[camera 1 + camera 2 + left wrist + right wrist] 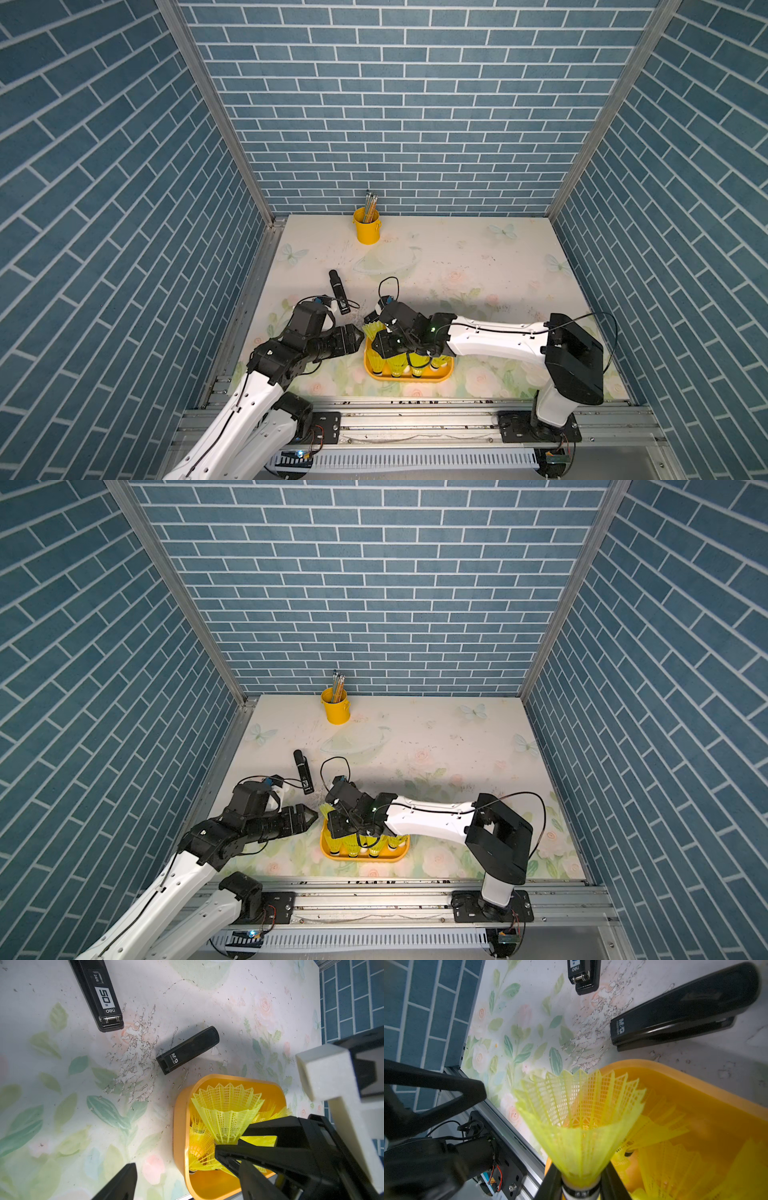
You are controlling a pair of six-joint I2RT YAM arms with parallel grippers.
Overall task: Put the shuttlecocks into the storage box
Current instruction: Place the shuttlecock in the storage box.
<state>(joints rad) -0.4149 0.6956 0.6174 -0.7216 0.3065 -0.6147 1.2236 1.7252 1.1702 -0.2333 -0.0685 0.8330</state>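
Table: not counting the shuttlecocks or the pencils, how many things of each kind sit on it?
Staplers: 2
Bucket: 1
Tray: 1
Total: 4

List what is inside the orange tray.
Several yellow shuttlecocks, packed close. The right arm covers the far side of the tray in both top views, so their count and anything beneath them are hidden.
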